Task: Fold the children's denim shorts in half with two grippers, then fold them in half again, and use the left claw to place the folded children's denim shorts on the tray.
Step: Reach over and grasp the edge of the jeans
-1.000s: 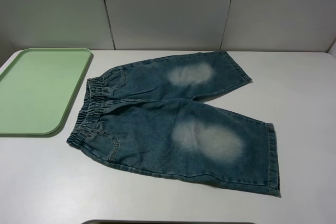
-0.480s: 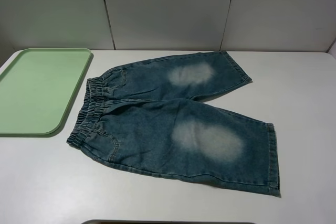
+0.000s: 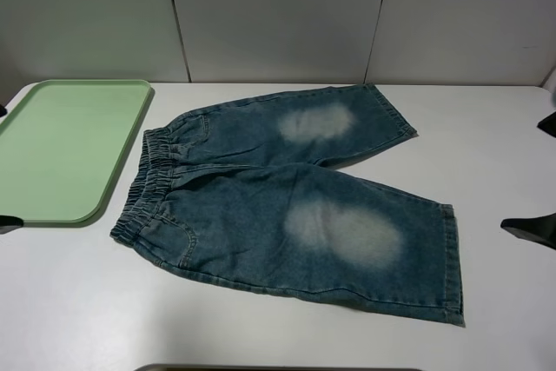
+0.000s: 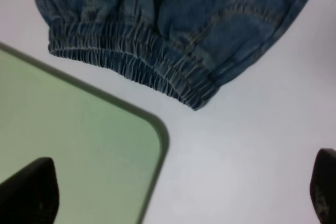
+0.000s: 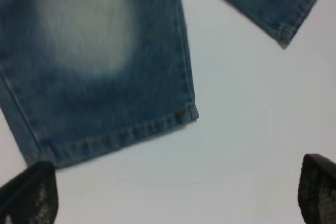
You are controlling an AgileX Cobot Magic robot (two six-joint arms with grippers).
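The children's denim shorts (image 3: 287, 197) lie spread flat on the white table, waistband toward the tray and legs pointing right, a pale faded patch on each leg. The pale green tray (image 3: 61, 149) sits at the far left, with nothing on it. Only the black fingertips of my left gripper (image 3: 5, 168) show at the left edge, open over the tray's near corner (image 4: 68, 129) and short of the elastic waistband (image 4: 136, 61). My right gripper (image 3: 539, 176) is open at the right edge, just off the nearer leg's hem (image 5: 105, 135). Neither gripper touches the denim.
Grey wall panels (image 3: 278, 15) close off the back of the table. A dark rim (image 3: 261, 368) shows at the front edge. Bare white tabletop (image 3: 504, 301) surrounds the shorts on the right and in front.
Black fingertips of both grippers have come into view at the left and right edges of the high view. The shorts and tray have not moved.
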